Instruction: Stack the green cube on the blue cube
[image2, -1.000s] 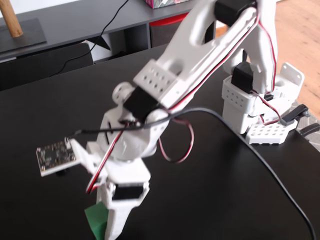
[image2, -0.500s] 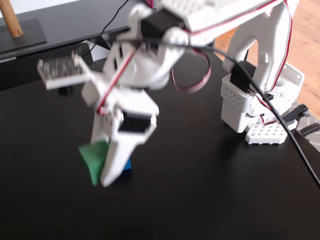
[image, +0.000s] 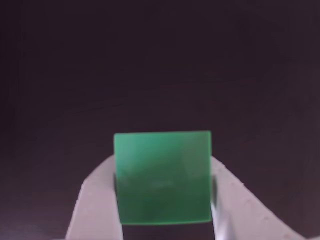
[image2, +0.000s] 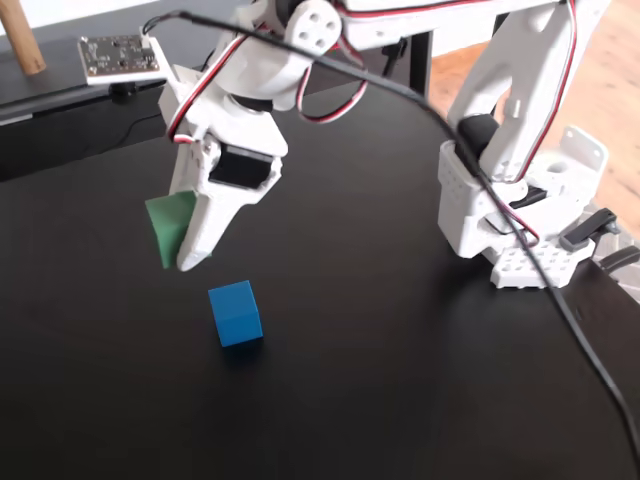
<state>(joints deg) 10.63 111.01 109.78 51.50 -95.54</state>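
Note:
The green cube (image2: 170, 227) hangs in the air, pinched between the white fingers of my gripper (image2: 178, 258), which is shut on it. In the wrist view the green cube (image: 162, 177) fills the lower middle, with a white finger (image: 97, 205) on each side and only dark table behind. The blue cube (image2: 236, 313) rests on the black table, below and a little to the right of the held cube in the fixed view. It does not show in the wrist view.
The arm's white base (image2: 510, 215) is clamped at the table's right side, with a black cable (image2: 560, 310) trailing toward the front right. A dark shelf (image2: 90, 70) and a wooden post (image2: 22, 40) stand behind the table.
The gripper has carried the green cube up and toward the back of the table. The blue cube, partly hidden behind the fingers half a second ago, now stands fully in view.

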